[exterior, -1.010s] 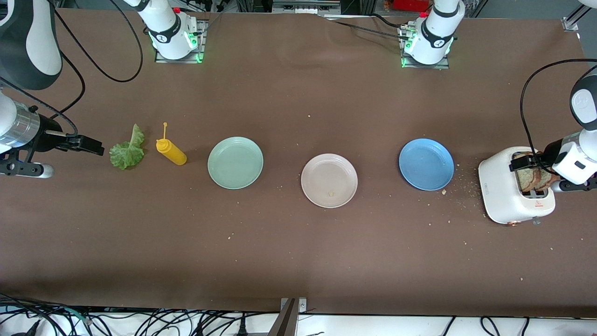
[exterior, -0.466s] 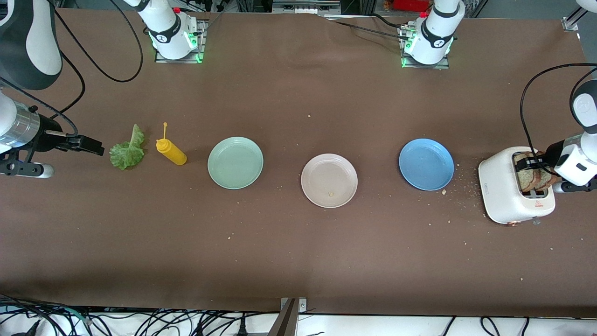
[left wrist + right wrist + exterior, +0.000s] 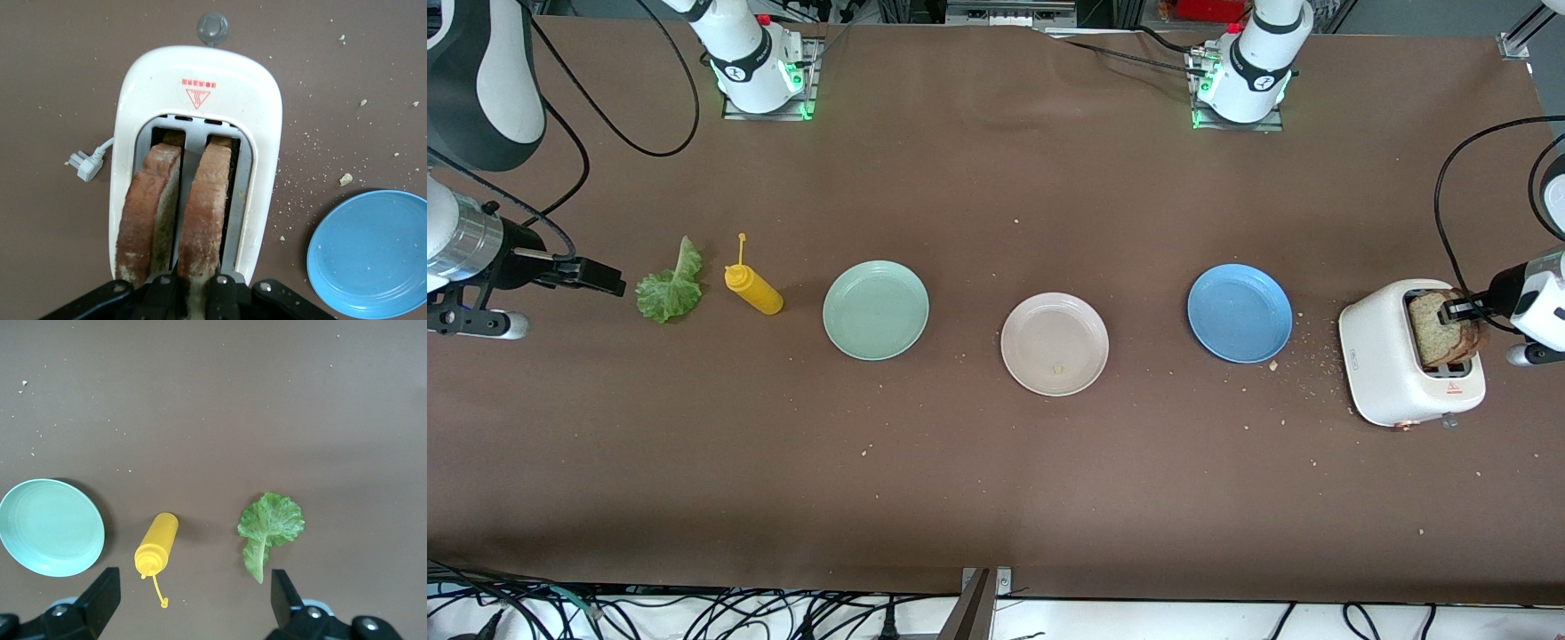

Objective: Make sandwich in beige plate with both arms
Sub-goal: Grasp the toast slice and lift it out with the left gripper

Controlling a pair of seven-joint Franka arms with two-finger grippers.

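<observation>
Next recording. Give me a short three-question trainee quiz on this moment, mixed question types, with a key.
1. True or false: the left tool is shut on a bread slice standing in the toaster.
2. What lies on the beige plate? A) a slice of bread B) only a crumb C) the lettuce leaf
3. Which thing lies between the lettuce leaf and the mint-green plate?

Key:
1. True
2. B
3. The yellow squeeze bottle. The open right tool waits beside the lettuce leaf.

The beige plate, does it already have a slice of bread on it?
No, the beige plate holds only a small crumb; both bread slices stand in the toaster.
</observation>
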